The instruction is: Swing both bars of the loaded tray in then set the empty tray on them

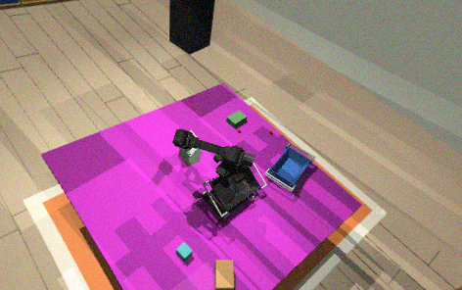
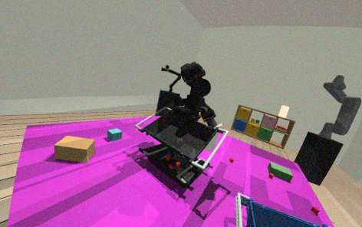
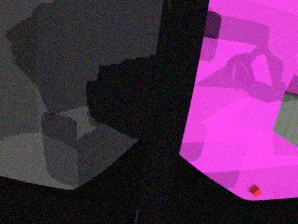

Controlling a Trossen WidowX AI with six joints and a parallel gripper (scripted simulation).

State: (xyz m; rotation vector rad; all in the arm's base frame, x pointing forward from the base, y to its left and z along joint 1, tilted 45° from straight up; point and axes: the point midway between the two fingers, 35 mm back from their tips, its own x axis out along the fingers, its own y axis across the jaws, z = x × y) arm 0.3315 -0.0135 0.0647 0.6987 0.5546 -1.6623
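Note:
My gripper (image 1: 231, 172) (image 2: 181, 111) is shut on the rim of the empty black tray (image 1: 235, 192) (image 2: 178, 132) (image 3: 60, 165). Its own white bars (image 2: 219, 149) stick out at its ends. The loaded black tray (image 2: 162, 168) is under it, with several small red blocks (image 2: 177, 164) inside. The loaded tray's two bars, one at its right end (image 2: 189, 178) and one at its left end (image 2: 156, 149), lie swung in. In the exterior view a gap shows between the trays at the near side; contact at the far side is hidden. The held tray is tilted, its near side lower.
A blue tray (image 1: 290, 168) (image 2: 281, 216) with white bars stands to one side. A green block (image 1: 237, 119) (image 2: 280, 171), a cyan block (image 1: 184, 251) (image 2: 114, 134) and a tan box (image 1: 224, 274) (image 2: 74, 149) stand on the table. A few loose red blocks lie near the green block.

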